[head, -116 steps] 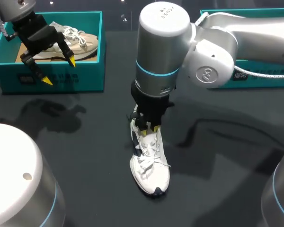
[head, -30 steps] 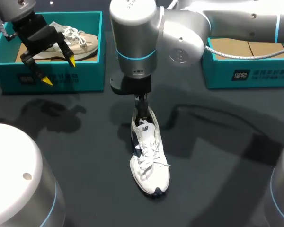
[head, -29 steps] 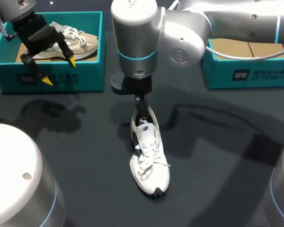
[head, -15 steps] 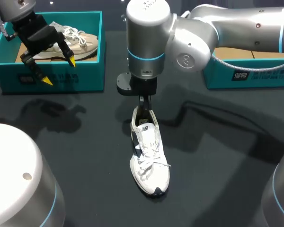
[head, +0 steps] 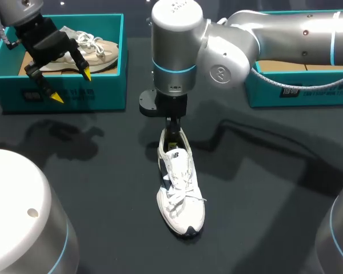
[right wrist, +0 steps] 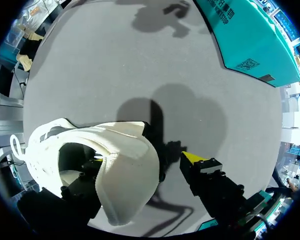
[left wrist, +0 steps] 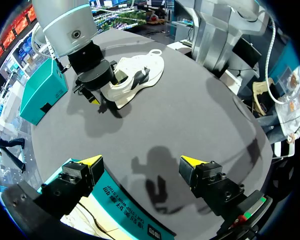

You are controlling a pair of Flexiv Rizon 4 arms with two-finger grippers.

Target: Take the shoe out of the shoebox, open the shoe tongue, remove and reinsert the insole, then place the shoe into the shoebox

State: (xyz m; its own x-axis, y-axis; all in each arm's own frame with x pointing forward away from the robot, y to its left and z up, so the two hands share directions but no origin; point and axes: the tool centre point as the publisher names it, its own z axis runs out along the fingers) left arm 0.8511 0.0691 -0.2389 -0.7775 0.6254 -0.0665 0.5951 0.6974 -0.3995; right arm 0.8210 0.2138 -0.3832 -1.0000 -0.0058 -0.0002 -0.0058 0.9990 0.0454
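On the dark table (head: 263, 200), the white shoe (head: 180, 191) lies on its sole with its toe toward the robot. It is well apart from the left shoebox (head: 74, 94) and from the other shoebox (head: 326, 94) at the far right.

The right gripper (head: 171, 132) is down at the heel (right wrist: 132, 170). Its claw is wide. One finger is inside the shoe and the other is outside, behind the heel, and looks a little off it. So it is not holding the shoe. The left gripper (head: 72, 85) hangs over the left shoebox, wide too, holding nothing. A beige shoe (head: 100, 48) lies in that box.

What could go wrong? The shoe looks light and nothing holds it down. If the inside finger pushes or pulls, the whole shoe may slide or tip onto its side. If the claw closes hard on the soft heel, it may fold the heel in. That would make it hard to reach the insole, which I cannot see. The finger could also catch inside and lift the shoe.

The table is flat, smooth and a bit shiny, so I think a shoe could slip on it easily.
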